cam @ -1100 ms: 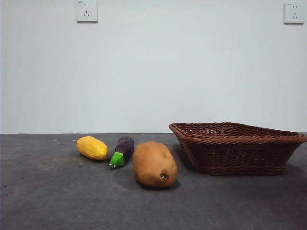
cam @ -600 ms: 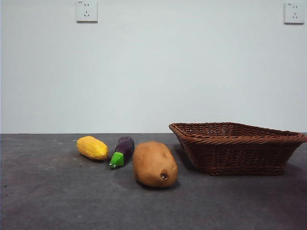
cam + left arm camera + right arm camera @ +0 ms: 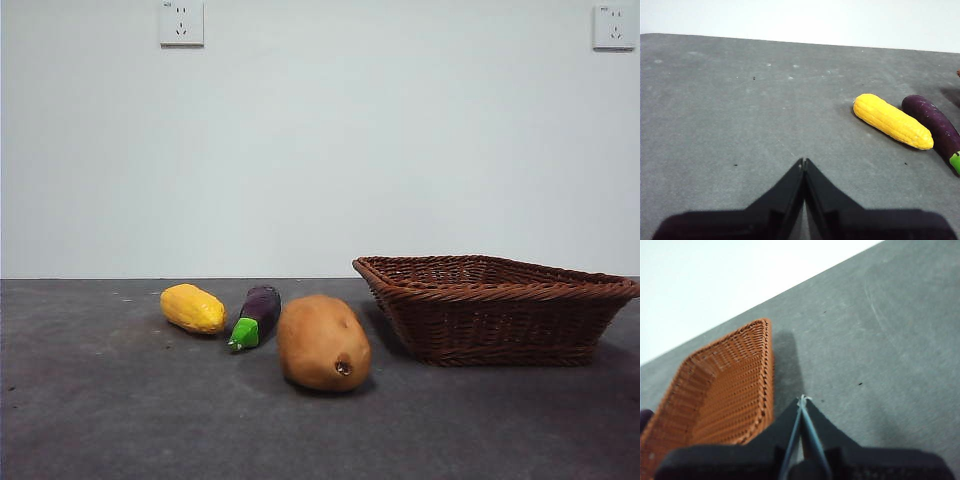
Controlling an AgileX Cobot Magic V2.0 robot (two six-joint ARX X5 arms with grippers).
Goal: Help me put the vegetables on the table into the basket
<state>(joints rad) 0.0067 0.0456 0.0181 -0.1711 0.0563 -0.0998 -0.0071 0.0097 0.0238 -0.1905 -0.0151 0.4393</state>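
Three vegetables lie on the dark grey table (image 3: 120,420): a yellow corn piece (image 3: 192,308) at the left, a purple eggplant (image 3: 256,315) with a green cap beside it, and a big tan potato (image 3: 322,342) nearer the front. The woven brown basket (image 3: 495,306) stands to their right, nothing visible inside. My left gripper (image 3: 803,161) is shut over bare table, well short of the corn (image 3: 892,121) and eggplant (image 3: 935,127). My right gripper (image 3: 802,399) is shut beside the basket (image 3: 715,395), outside its rim. Neither arm shows in the front view.
A pale wall runs behind the table with two sockets (image 3: 181,22) (image 3: 612,26) high up. Bare table surface (image 3: 715,110) stretches left of the corn and across the front.
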